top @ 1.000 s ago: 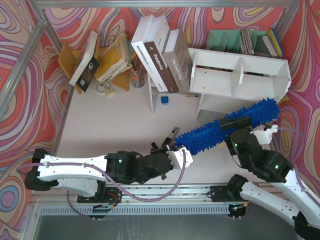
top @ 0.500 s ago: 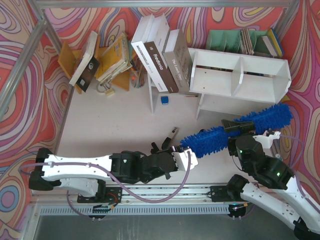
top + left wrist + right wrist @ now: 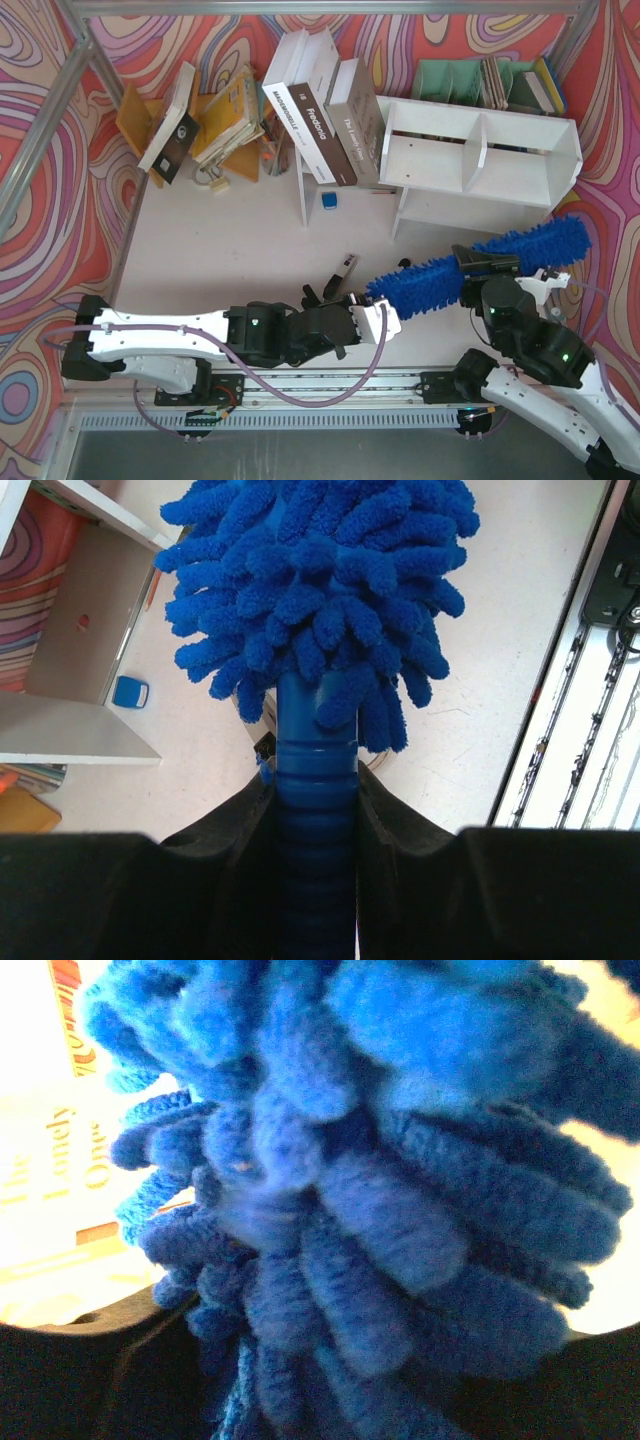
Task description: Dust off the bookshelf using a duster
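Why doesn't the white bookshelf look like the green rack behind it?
The bookshelf is white, while the green file rack is green. The bookshelf is bigger and has two wide compartments, but the rack has several narrow slots. The rack has books in its right-hand slots. Both stand in the far right corner.

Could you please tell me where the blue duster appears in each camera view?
Top external: duster slants across, right of centre.
Left wrist: duster central, fluffy head above handle.
Right wrist: duster fills nearly the whole frame.
Shared landmark: small blue block, in top external and left wrist only.
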`<state>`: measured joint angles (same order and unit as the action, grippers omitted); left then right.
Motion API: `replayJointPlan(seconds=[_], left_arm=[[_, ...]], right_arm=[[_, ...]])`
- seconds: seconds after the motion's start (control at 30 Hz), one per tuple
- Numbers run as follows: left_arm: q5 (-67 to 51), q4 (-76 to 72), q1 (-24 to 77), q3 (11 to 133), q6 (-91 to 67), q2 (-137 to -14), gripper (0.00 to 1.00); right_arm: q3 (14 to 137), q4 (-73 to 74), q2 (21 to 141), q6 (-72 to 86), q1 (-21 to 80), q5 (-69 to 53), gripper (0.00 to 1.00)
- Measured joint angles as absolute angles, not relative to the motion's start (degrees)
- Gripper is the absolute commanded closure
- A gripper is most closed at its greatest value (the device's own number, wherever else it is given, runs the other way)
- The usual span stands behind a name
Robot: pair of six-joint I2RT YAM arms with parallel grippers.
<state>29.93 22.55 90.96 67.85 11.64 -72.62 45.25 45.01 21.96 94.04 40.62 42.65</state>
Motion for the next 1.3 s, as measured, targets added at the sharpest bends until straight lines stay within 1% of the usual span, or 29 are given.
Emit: replayJointPlan(seconds=[0.1,0.17,0.27,0.37,0.4,0.43,0.47,0.57,0.83,1.07,1.3], left_arm=[[29.52,22.57,91.0,67.85,11.62,-72.84,1.0],[29.54,22.57,91.07,67.85,11.55,-73.23,0.95],[29.78,22.46,91.09,67.85,11.03,-73.54,0.84],[30.48,21.65,91.37,68.03,10.96,-73.52,0.66],[30.92,21.45,91.53,68.03,10.96,-73.52,0.29],[31.38,21.34,91.7,68.03,11.03,-73.52,0.05],[32.86,21.21,91.85,68.03,11.09,-73.52,0.02],[38.76,19.33,91.05,68.05,10.5,-73.34,0.02],[49.06,17.15,90.35,67.72,10.35,-70.81,0.02],[53.36,16.84,89.34,66.06,11.11,-62.98,0.02],[62.76,14.48,85.67,60.66,13.13,-52.07,0.02]], right_arm=[[45.23,44.97,21.32,94.85,40.62,42.87,0.58],[45.23,44.93,20.93,95.55,40.75,43.05,0.64],[45.1,44.82,20.32,96.42,40.84,43.33,0.75],[44.49,44.86,19.75,97.06,40.86,43.88,0.86],[44.31,44.82,19.57,97.49,40.86,43.92,0.89],[44.16,44.82,19.4,97.73,40.86,44.05,0.91],[44.07,44.93,19.29,97.95,40.88,44.1,0.92],[43.64,46.24,18.83,99.09,40.86,45.08,0.96],[43.64,48.14,18.76,104.07,40.86,47.33,0.98],[40.71,44.18,19.44,107.5,40.86,48.66,0.99],[36.91,43.31,25.26,111.57,40.88,49.93,1.0]])
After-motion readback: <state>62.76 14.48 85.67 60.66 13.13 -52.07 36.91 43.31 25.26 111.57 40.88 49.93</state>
